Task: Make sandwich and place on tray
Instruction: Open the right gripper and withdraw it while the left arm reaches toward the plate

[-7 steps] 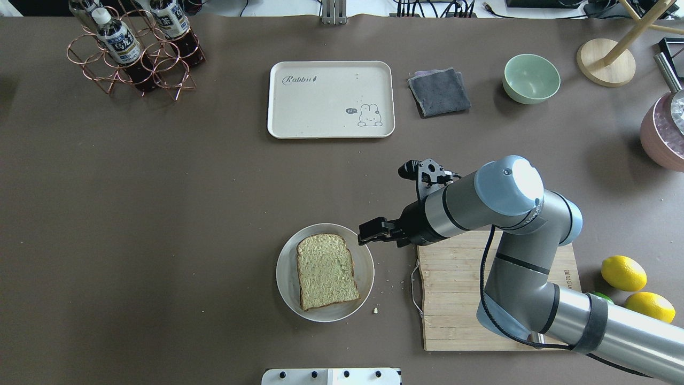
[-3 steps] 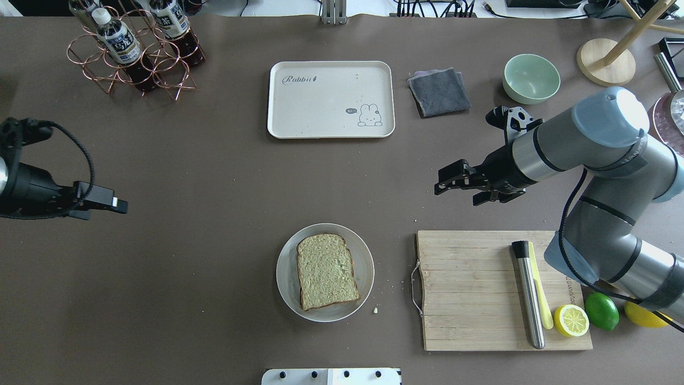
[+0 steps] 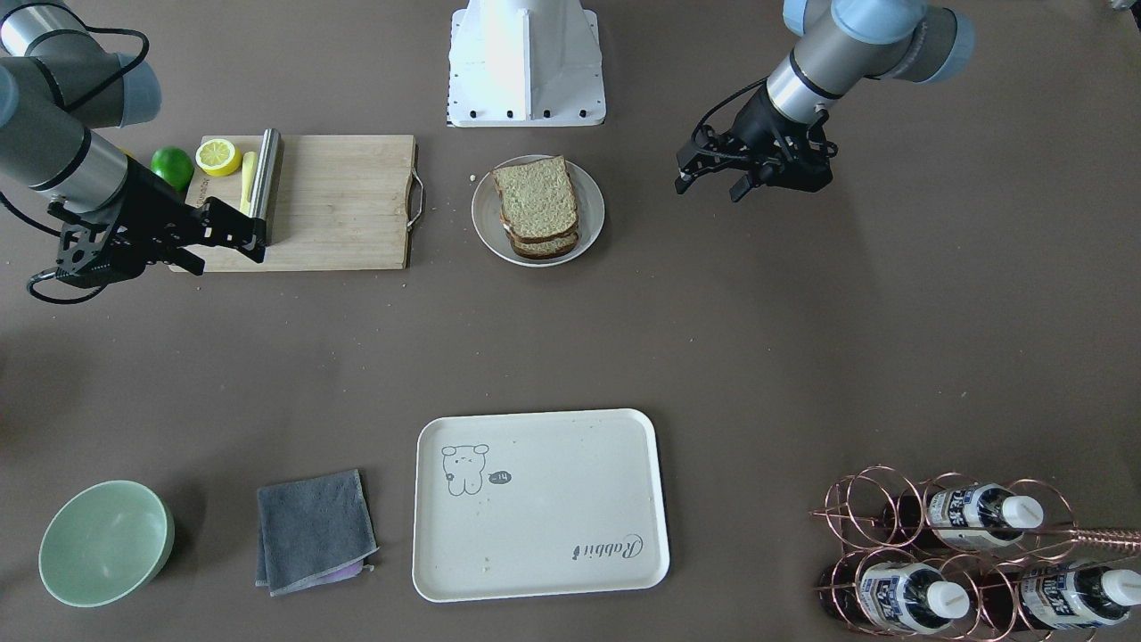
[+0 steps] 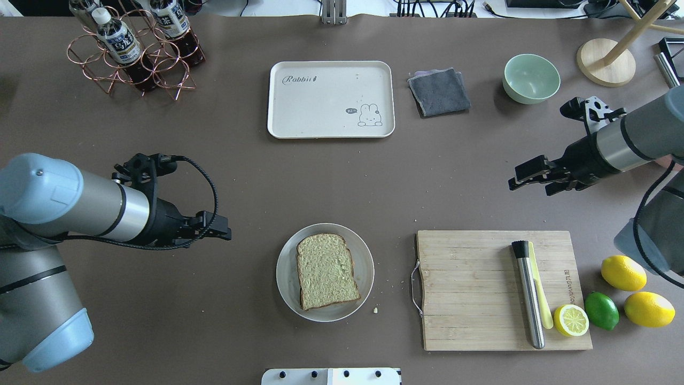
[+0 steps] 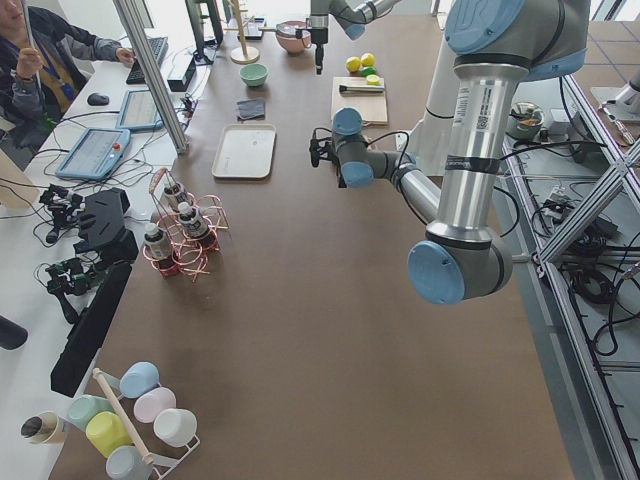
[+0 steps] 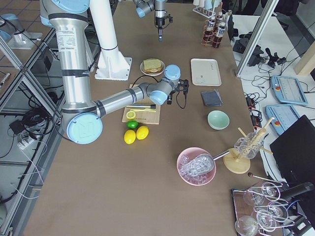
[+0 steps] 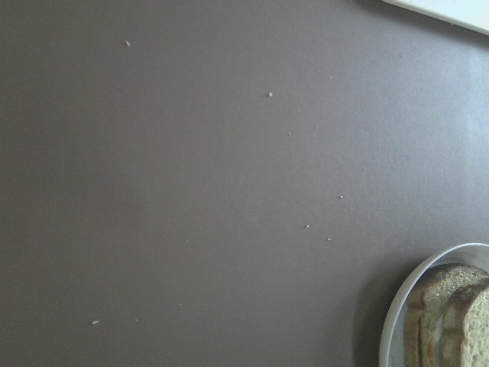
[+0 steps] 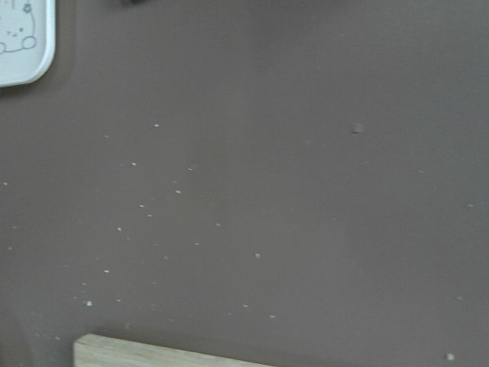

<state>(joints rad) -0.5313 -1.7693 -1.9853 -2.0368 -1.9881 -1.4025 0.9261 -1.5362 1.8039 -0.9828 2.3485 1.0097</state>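
Overhead exterior: both claws bare, sandwich (image 4: 326, 270) on its plate (image 4: 366, 267), well apart from the tray (image 4: 320, 101)

The left gripper (image 4: 223, 233) hangs over bare table to the plate's left. In the front-facing view its two fingers (image 3: 683, 182) stand spread with nothing between them. The right gripper (image 4: 528, 183) hovers beyond the cutting board's (image 4: 470, 291) far edge, its jaws likewise parted and empty.

Between the two arms, near the robot's base, the stacked bread slices lie flat on the round white plate. The front-facing view shows a pale filling at the stack's edge. The left wrist camera catches the plate's rim and the slices in its lower right corner.

The board lies just right of the plate, bearing a steel rod (image 4: 529, 299) and a lemon half (image 4: 570, 320). A lime (image 4: 601, 310) and two whole lemons (image 4: 623, 272) lie beside it.

The cream tray sits empty at the table's far side. A grey cloth (image 4: 439, 91) and a green bowl (image 4: 531, 78) are to its right, and a copper bottle rack (image 4: 133, 59) is to its left.
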